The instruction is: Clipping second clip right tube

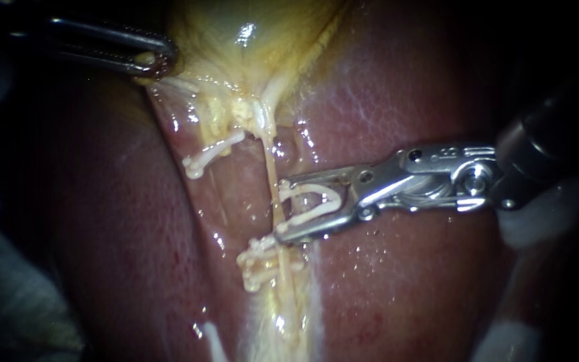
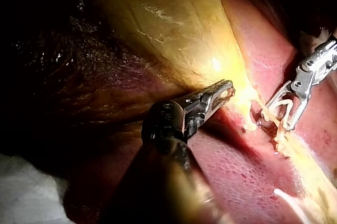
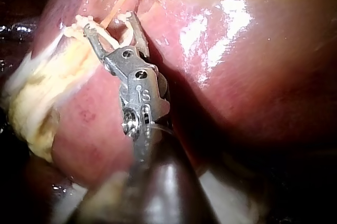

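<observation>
Already a seated clip (image 1: 257, 260) grips the right tube (image 1: 271, 159) beside the right instrument (image 1: 281, 209), whose spread jaws cradle an open clip (image 1: 316, 188) astride it. Closing it apparently remains. The left instrument (image 1: 152, 59) pinches the gallbladder (image 1: 249, 33).

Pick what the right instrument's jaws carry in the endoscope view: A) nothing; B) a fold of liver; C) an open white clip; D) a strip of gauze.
C: an open white clip sits between the jaws of the right instrument, its mouth at the thin tube.
</observation>
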Controlling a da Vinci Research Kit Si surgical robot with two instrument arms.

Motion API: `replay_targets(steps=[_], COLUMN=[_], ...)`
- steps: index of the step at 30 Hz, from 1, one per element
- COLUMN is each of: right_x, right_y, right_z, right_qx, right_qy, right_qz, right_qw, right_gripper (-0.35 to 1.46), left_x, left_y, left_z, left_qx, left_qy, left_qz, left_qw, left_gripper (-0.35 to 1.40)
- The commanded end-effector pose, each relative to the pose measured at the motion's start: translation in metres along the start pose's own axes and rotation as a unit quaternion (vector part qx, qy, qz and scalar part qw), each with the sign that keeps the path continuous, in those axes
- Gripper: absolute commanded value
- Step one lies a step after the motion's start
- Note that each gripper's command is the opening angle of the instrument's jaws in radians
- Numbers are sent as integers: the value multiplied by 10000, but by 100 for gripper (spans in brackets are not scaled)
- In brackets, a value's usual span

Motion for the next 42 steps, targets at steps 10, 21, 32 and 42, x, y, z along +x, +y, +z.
replay_targets(steps=[10, 21, 32, 42], right_x=[3, 17, 30, 28], right_y=[-2, -27, -37, -38], right_z=[19, 16, 11, 7], right_qx=[369, 1004, 1142, 1162], right_qy=[281, 771, 851, 845], right_qz=[202, 386, 419, 621], right_qw=[9987, 9912, 9889, 9877], right_gripper=[48, 46, 40, 20], left_x=[0, 0, -1, -1], left_y=[1, 1, 1, 1], left_z=[0, 0, 0, 0], left_qx=[8, 8, 7, 7], left_qy=[2, 2, 1, 2], left_qz=[-2, -1, -1, -1], left_qw=[10000, 10000, 10000, 10000], left_gripper=[-35, -35, -35, -35])
